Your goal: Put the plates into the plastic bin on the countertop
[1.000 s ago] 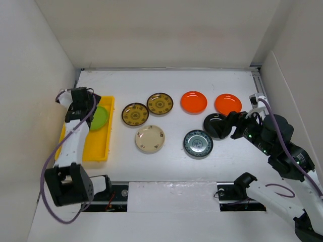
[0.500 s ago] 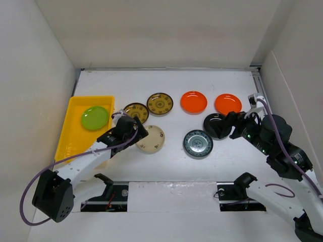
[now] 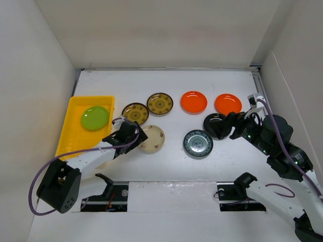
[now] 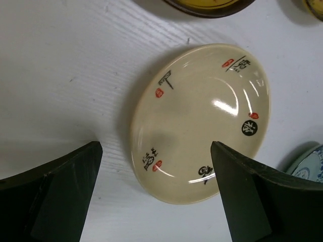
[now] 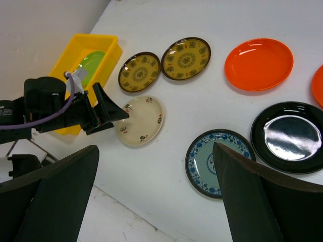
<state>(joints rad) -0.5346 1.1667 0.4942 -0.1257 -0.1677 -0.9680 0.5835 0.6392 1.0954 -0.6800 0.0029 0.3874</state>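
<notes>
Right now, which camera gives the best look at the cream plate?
The left wrist view: the cream plate fills the picture, its small painted marks clear. The top view shows it small, its left edge hidden by the left claw. The right wrist view shows it too, but small.

Metal rail (image 3: 166,68) under the back wall (image 3: 161,30) (white)

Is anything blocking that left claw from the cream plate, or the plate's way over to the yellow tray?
Nothing visible does. The left gripper hangs over the cream plate, jaws open, and only bare countertop lies between that plate and the yellow bin, whose near half looks free.
</notes>
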